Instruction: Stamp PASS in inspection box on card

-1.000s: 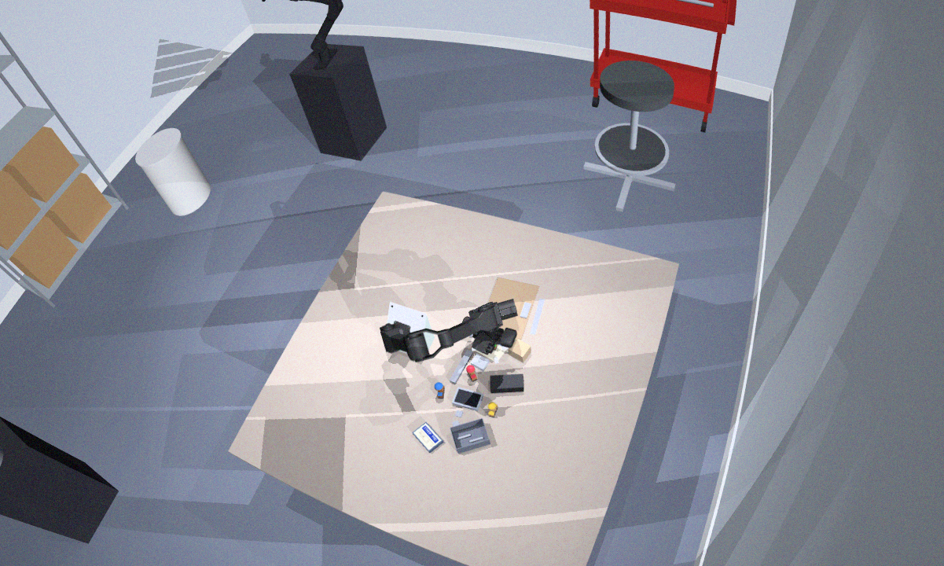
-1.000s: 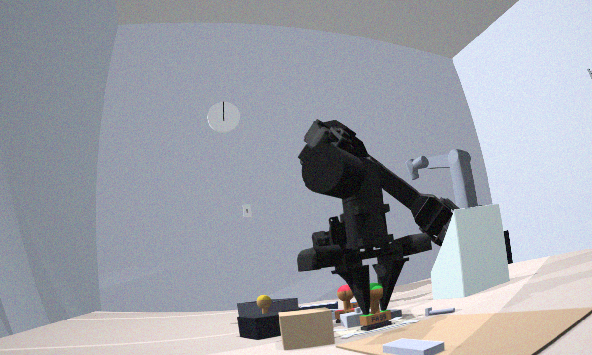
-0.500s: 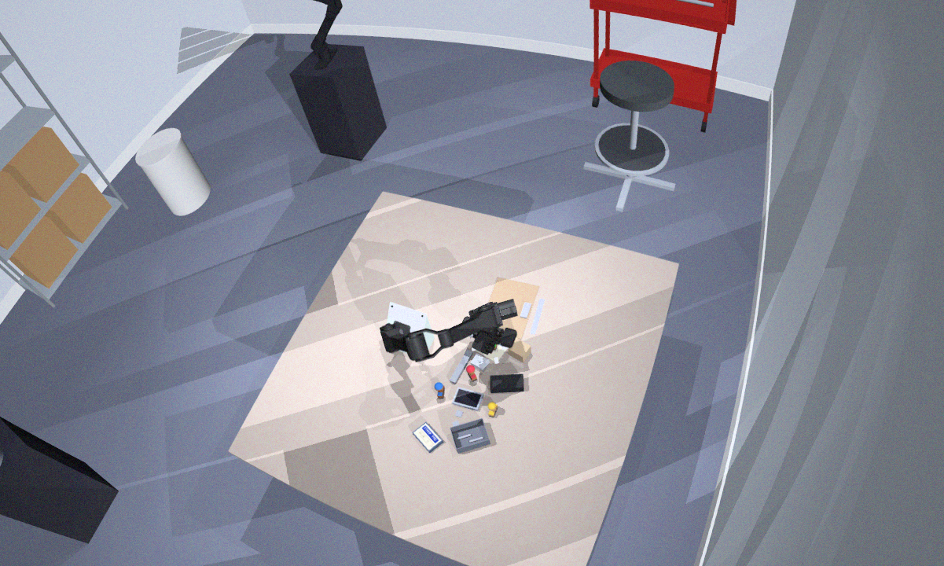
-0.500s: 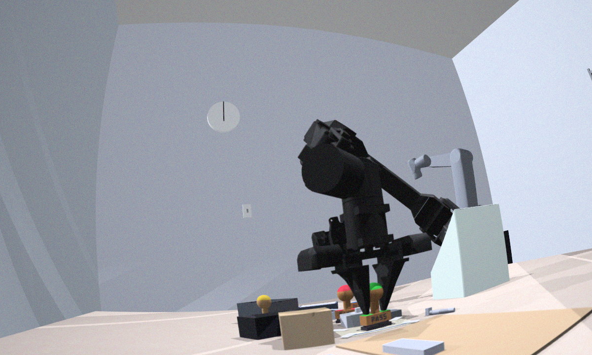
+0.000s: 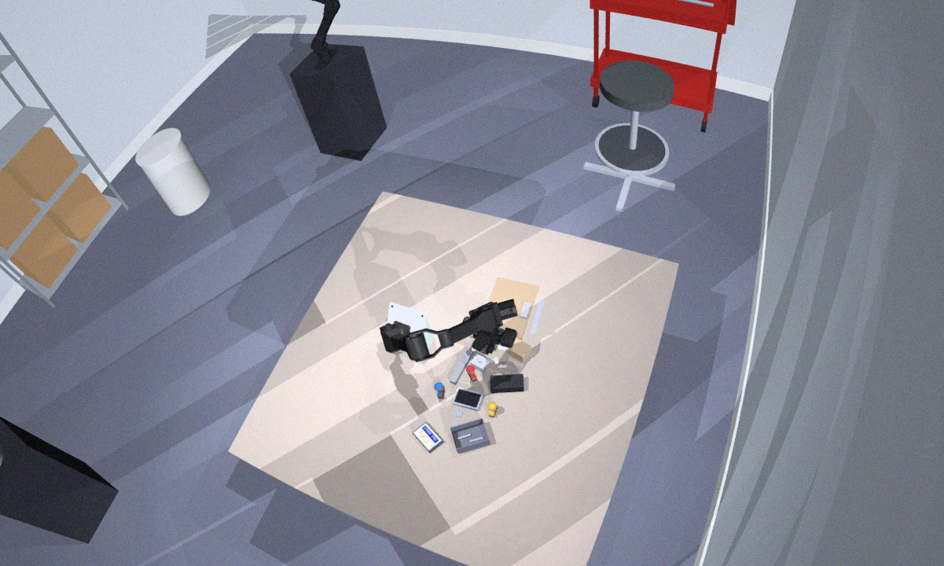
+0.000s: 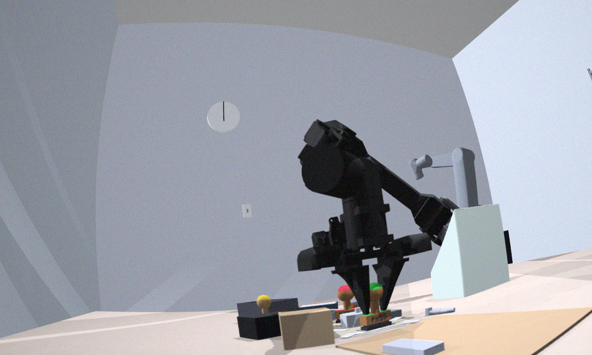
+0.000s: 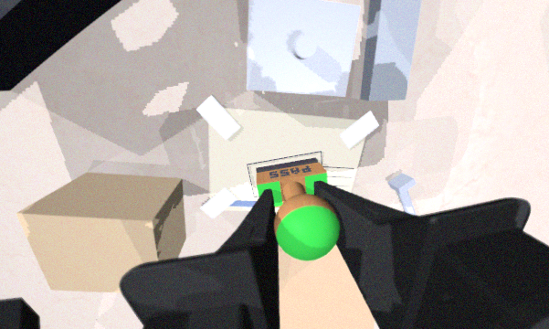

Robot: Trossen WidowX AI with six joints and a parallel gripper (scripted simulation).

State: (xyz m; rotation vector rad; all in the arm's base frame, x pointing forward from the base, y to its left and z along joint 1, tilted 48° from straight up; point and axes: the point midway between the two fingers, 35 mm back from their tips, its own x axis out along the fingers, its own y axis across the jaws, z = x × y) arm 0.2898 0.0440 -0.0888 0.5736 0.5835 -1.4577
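Note:
The PASS stamp (image 6: 375, 317) (image 7: 291, 173) has a wooden block with green ends and a green-topped knob. My gripper (image 6: 376, 311) (image 7: 293, 192) points down and is shut on it. The stamp is upright at the card (image 7: 274, 132), over the printed box (image 7: 285, 156). Box outline shows around the block's far side and left side; its near part is hidden. Whether the stamp's base touches the card I cannot tell exactly; it is very low. No print shows. The ink pad (image 5: 468, 398) has a dark face in an open case, away from the gripper.
A cardboard block (image 5: 520, 350) (image 6: 306, 328) (image 7: 105, 228) stands beside the card. A pale square block (image 7: 301, 47) with a round knob lies beyond it. Red (image 5: 471, 370) (image 6: 345, 292), blue (image 5: 438, 387) and yellow (image 5: 491, 407) (image 6: 263, 300) stamps stand nearby. White tape strips hold the card's corners.

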